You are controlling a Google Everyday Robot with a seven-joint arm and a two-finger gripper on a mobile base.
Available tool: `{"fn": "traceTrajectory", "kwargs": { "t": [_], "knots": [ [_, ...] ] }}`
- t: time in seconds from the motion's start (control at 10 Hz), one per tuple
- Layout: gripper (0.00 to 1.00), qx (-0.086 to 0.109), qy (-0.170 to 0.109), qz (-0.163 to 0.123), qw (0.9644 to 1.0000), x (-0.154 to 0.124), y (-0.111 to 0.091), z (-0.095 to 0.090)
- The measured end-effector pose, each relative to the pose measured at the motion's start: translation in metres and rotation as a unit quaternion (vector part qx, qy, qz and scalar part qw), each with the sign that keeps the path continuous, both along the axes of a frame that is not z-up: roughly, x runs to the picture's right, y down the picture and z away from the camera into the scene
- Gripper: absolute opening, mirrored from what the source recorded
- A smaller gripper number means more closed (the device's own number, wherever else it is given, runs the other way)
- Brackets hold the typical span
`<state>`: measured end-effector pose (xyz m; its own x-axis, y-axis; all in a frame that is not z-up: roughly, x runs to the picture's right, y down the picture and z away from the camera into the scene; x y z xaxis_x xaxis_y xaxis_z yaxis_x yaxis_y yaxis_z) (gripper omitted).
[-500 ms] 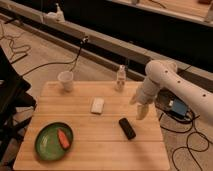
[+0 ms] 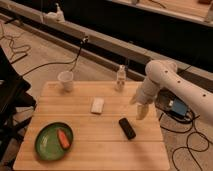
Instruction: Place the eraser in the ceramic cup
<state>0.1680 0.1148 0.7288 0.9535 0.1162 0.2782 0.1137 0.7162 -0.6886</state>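
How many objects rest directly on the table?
5: cup back left, bottle back centre, white block centre, eraser front right, green plate front left; gripper hovers above right edge.

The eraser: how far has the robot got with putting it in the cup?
Nothing looks finished yet. The eraser lies on the table, untouched, right of the middle. In hand: the gripper hangs close by, to its right and a little farther back, seemingly lining up for a pick. Left to do: grasp the eraser, carry it across to the cup at the far left corner, and drop it in.
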Motion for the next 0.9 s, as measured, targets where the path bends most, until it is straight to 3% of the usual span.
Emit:
{"fn": "traceTrajectory", "kwargs": {
  "t": [0.9],
  "knots": [
    [0.65, 0.003, 0.005, 0.002, 1.0, 0.001, -0.0053, 0.0008]
  ]
}}
